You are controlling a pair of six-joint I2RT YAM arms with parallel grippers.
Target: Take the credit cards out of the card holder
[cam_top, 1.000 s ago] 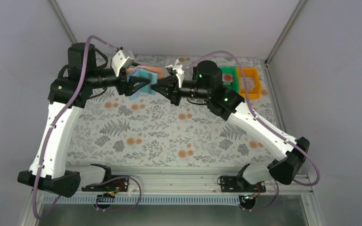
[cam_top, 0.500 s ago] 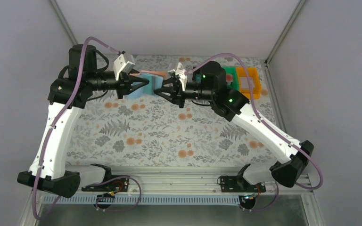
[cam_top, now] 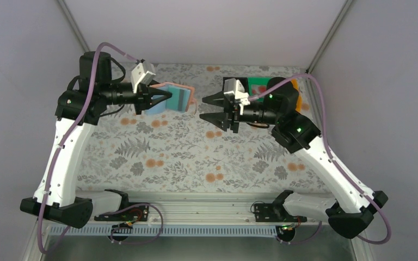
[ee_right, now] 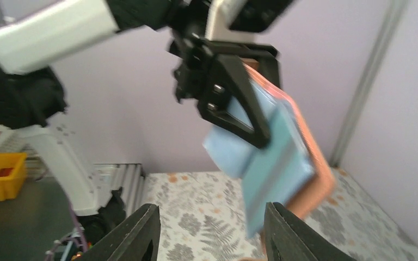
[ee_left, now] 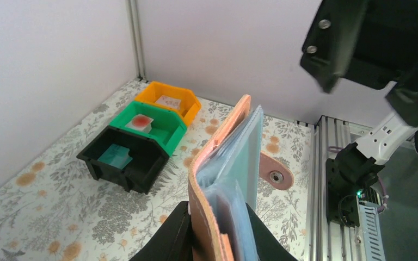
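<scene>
Above the far side of the worktop (cam_top: 168, 152), lifted well off it, the card holder (ee_left: 223, 179) sits in the left claw (cam_top: 166, 97). The claw's two black fingers (ee_left: 166, 239) are clamped on the holder's near end, one against each face. The rest of the holder juts past the fingertips toward the right claw (cam_top: 204, 108). That claw has its fingers partly open and grips nothing. It is near the holder's free edge but apart from it, and its wrist view shows the holder, somewhat blurred, beyond and between the two dark fingers. The holder is a soft bifold, partly open. Its outside is thick salmon-tan material like leather, and its inside is smooth light blue with layered pocket slots and a darker blue-green band across it. A rounded salmon strap tab (ee_left: 275, 175) with a small round metal snap hangs from one side. Whether any pocket holds a card cannot be told. Three open plastic bins stand side by side on the worktop near the far right corner, touching one another. The black bin (ee_left: 155, 174) holds a teal credit card (ee_left: 114, 155). The green bin (ee_left: 175, 138) holds a white credit card with a red mark (ee_left: 140, 122). The orange bin (ee_left: 190, 111) holds a whitish credit card (ee_left: 167, 101). Each card is thin, flat and rectangular, and lies on its bin's floor. The worktop is covered with a pale cloth printed with grey ferns and orange blossoms.
</scene>
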